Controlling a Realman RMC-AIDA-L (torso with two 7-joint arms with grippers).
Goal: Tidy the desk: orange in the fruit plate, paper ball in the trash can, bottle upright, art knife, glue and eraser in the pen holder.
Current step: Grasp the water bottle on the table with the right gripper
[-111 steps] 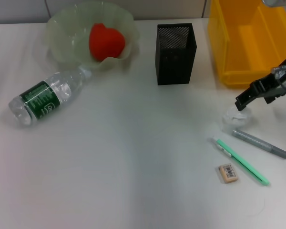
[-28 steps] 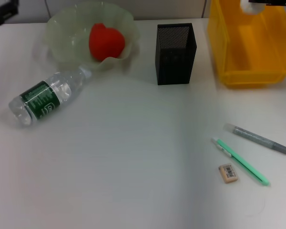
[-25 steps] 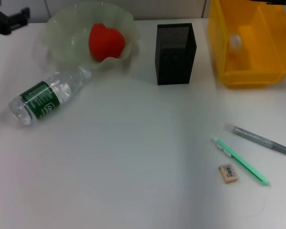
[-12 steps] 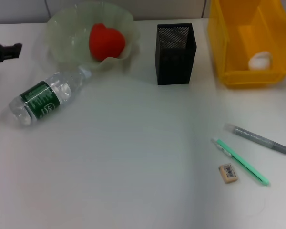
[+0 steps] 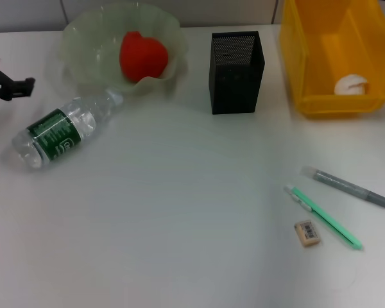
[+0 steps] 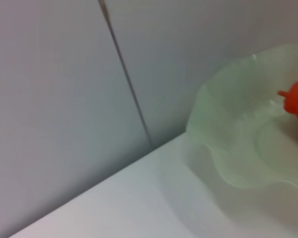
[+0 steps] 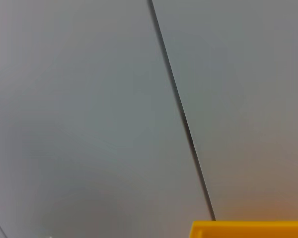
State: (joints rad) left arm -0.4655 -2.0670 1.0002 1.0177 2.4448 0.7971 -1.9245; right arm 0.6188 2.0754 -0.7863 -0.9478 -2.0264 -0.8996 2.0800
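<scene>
Jaw state of left gripper (image 5: 9, 86) open; one clear plastic bottle (image 5: 61, 131) lying, one crumpled paper ball (image 5: 351, 85) in yellow trash can (image 5: 308, 58).

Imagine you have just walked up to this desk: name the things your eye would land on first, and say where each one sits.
The orange stands out, sitting in the pale green fruit plate at the far left of the desk. Opposite it, at the far right, the bright yellow trash can holds the paper ball. The bottle lies on its side in front of the plate, with the left gripper at the left edge beside it.
</scene>
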